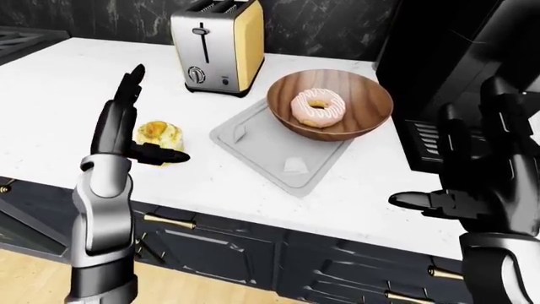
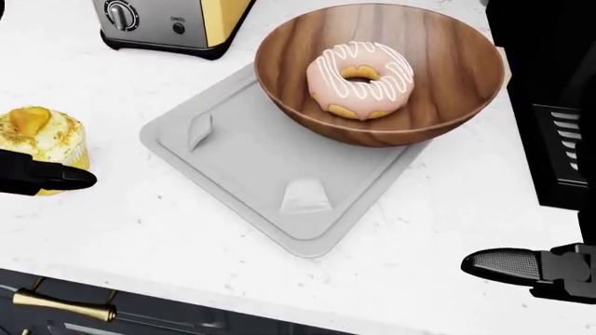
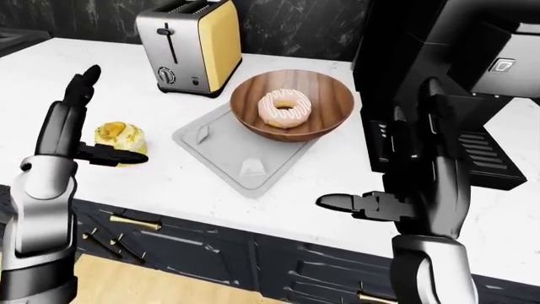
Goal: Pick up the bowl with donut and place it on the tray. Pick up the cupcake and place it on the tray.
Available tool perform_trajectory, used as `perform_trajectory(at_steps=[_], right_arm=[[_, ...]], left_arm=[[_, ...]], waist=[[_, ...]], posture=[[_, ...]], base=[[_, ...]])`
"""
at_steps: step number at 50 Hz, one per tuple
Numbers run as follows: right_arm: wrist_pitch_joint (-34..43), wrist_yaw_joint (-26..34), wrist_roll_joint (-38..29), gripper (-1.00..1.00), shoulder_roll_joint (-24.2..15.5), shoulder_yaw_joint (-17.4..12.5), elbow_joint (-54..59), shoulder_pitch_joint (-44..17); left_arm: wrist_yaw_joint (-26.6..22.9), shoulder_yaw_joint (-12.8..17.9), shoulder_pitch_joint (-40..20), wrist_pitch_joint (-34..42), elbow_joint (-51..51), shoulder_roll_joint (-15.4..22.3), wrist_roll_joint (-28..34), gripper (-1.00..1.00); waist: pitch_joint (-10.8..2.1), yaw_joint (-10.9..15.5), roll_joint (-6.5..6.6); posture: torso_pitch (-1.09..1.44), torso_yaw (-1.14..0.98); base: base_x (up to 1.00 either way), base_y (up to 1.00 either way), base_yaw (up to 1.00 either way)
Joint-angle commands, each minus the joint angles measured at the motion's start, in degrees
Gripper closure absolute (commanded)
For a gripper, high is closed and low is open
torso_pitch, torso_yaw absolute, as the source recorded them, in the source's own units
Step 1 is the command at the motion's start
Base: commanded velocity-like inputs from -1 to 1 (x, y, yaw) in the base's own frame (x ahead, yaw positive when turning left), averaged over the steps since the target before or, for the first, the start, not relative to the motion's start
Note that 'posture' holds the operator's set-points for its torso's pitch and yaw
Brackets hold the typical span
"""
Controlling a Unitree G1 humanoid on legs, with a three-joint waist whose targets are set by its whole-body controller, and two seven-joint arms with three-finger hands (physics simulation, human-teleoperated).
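Bright, even, sharp renders for you.
Only soft shadows lie on your speckled white marble counter; no glare or blur anywhere.

Your wooden bowl sits upright on the far right corner of the grey tray, overhanging its edge, and holds a pink-iced donut with white drizzle lying flat in its middle. The tray lies skewed on the white counter, near its front edge. Your yellow cupcake stands upright on the counter, well left of the tray.
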Motion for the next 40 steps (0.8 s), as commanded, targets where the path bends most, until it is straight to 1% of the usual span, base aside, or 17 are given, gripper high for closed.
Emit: perform_trajectory(at_steps=[1, 11, 17, 18, 20, 21, 22, 23, 24, 25, 26, 28, 34, 38, 39, 40], right_arm=[[-1.83, 0.35, -0.07, -1.0, -0.37, -0.18, -1.6, -0.76], [-2.23, 0.6, -0.02, -1.0, -0.28, -0.44, -1.21, -0.58], [-1.6, 0.05, 0.22, -1.0, -0.52, -0.43, -1.5, -1.0], [-1.48, -0.04, 0.28, -1.0, -0.58, -0.44, -1.55, -1.1], [-1.38, -0.16, 0.45, -1.0, -0.68, -0.59, -1.57, -1.2], [-1.25, -0.25, 0.52, -1.0, -0.76, -0.64, -1.64, -1.27], [-1.17, -0.3, 0.56, -1.0, -0.8, -0.64, -1.72, -1.29], [-1.09, -0.36, 0.61, -1.0, -0.82, -0.65, -1.8, -1.31], [-1.19, -0.34, 0.56, -1.0, -0.8, -0.6, -1.68, -1.31], [-1.24, -0.33, 0.49, -1.0, -0.81, -0.52, -1.62, -1.32], [-1.2, -0.35, 0.52, -1.0, -0.82, -0.53, -1.71, -1.31], [-1.06, -0.4, 0.71, -1.0, -0.87, -0.72, -1.89, -1.32], [-1.03, -0.47, 0.71, -1.0, -0.79, -0.73, -2.17, -1.1], [-0.84, -0.55, 0.72, -1.0, -0.79, -0.71, -2.36, -1.14], [-0.85, -0.52, 0.75, -1.0, -0.8, -0.77, -2.3, -1.14], [-0.83, -0.53, 0.78, -1.0, -0.8, -0.8, -2.35, -1.13]], left_arm=[[1.9, 0.44, -1.82, -3.04, -0.25, 0.94, 0.55, -0.82], [5.12, -0.25, -3.87, -7.19, 9.84, 1.59, 0.27, -0.77], [5.71, -0.09, -3.23, -8.13, 12.51, 2.25, 0.1, -0.74], [5.66, -0.15, -3.06, -8.26, 12.73, 2.21, 0.13, -0.69], [5.44, -0.43, -2.64, -8.75, 13.21, 2.0, 0.34, -0.28], [5.42, -0.47, -2.73, -8.98, 13.58, 1.99, 0.36, -0.15], [5.38, -0.47, -2.86, -9.09, 13.77, 1.99, 0.33, 0.03], [5.21, -0.45, -2.92, -8.93, 13.53, 1.95, 0.31, 0.33], [4.87, -0.42, -2.75, -8.48, 12.67, 1.89, 0.37, 0.48], [4.61, -0.33, -2.67, -8.15, 12.08, 1.83, 0.31, 0.72], [4.54, -0.31, -2.54, -8.17, 11.82, 1.79, 0.31, 0.9], [4.37, -0.21, -2.3, -8.17, 11.39, 1.73, 0.24, 1.0], [3.61, -0.2, -2.35, -7.31, 9.45, 1.45, 0.19, 1.0], [1.13, -0.64, -2.14, -3.9, 2.48, 0.4, 0.3, 1.0], [-0.31, -0.71, -2.27, -1.2, -2.15, -0.22, 0.4, 1.0], [-0.86, -0.66, -2.37, -0.29, -3.63, -0.45, 0.34, 1.0]], waist=[[-1.12, -0.03, 0.19], [-1.33, 0.01, 0.3], [-1.43, -0.09, 0.48], [-1.44, -0.11, 0.5], [-1.42, -0.15, 0.53], [-1.41, -0.16, 0.55], [-1.41, -0.13, 0.56], [-1.43, -0.1, 0.57], [-1.48, -0.09, 0.57], [-1.48, -0.08, 0.6], [-1.48, -0.11, 0.6], [-1.53, -0.15, 0.57], [-1.58, -0.23, 0.63], [-1.62, -0.28, 0.61], [-1.58, -0.27, 0.55], [-1.59, -0.27, 0.5]], posture=[[0.0, 0.0], [0.0, 0.0], [0.0, 0.0], [0.0, 0.0], [0.0, 0.0], [0.0, 0.0], [0.0, 0.0], [0.0, 0.0], [0.0, 0.0], [0.0, 0.0], [0.0, 0.0], [0.0, 0.0], [0.0, 0.0], [0.0, 0.0], [0.0, 0.0], [0.0, 0.0]], base=[[0.0, 0.0, 0.0], [0.0, 0.0, 0.0], [0.0, 0.0, 0.0], [0.0, 0.0, 0.0], [0.0, 0.0, 0.0], [0.0, 0.0, 0.0], [0.0, 0.0, 0.0], [0.0, 0.0, 0.0], [0.0, 0.0, 0.0], [0.0, 0.0, 0.0], [0.0, 0.0, 0.0], [0.0, 0.0, 0.0], [0.0, 0.0, 0.0], [0.0, 0.0, 0.0], [0.0, 0.0, 0.0], [0.0, 0.0, 0.0]])
